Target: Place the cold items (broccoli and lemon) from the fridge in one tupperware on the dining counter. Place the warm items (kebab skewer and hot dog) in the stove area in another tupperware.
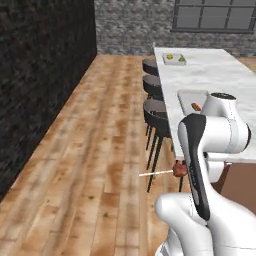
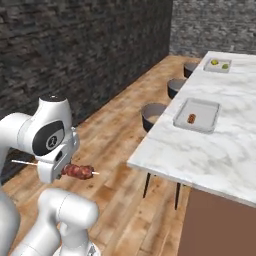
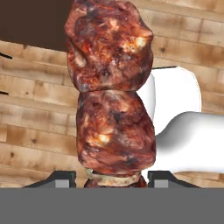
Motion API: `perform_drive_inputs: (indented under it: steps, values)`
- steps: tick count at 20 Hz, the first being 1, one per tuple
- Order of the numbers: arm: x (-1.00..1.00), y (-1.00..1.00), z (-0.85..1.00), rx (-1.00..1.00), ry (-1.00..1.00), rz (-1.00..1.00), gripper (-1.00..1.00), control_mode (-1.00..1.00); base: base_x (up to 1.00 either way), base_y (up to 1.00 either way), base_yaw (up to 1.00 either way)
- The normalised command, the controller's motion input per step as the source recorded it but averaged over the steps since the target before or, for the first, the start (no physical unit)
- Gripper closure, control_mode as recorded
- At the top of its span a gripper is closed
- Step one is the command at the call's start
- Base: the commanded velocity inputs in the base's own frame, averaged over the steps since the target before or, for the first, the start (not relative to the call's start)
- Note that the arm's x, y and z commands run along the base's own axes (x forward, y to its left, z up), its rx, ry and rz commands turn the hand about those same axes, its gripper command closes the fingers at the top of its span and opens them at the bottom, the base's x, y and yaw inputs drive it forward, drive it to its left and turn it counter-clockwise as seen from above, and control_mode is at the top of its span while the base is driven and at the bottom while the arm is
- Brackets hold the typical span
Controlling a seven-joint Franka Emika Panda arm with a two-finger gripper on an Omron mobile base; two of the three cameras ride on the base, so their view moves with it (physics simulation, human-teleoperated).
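Note:
The kebab skewer, dark red meat chunks on a thin stick, is held in my gripper, whose jaws are shut on it. It hangs low over the wooden floor, beside the arm and short of the dining counter; the kebab skewer lies roughly level. On the counter, the near grey tupperware holds the hot dog. The far tupperware holds the lemon and the broccoli.
Three dark bar stools stand along the counter's left side. A dark brick wall runs along the left. Open wooden floor lies between the wall and the stools.

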Motion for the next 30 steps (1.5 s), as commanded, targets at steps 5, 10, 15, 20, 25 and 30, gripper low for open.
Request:
perform_drive_inputs:
  steps: [5,10,15,20,25,30]
  values:
    - [0.0,0.0,0.0,0.0,0.0,0.0,1.0,1.0,0.38,0.7,-0.67]
    - [0.0,0.0,0.0,0.0,0.0,0.0,1.0,1.0,0.48,0.72,-0.66]
    - [0.0,0.0,0.0,0.0,0.0,0.0,1.0,1.0,0.45,0.96,-0.58]
    - [0.0,0.0,0.0,0.0,0.0,0.0,1.0,1.0,0.5,0.87,-0.61]
    - [0.0,0.0,0.0,0.0,0.0,0.0,1.0,1.0,0.47,0.83,-0.62]
    - [0.0,0.0,0.0,0.0,0.0,0.0,1.0,1.0,0.32,0.87,-0.62]
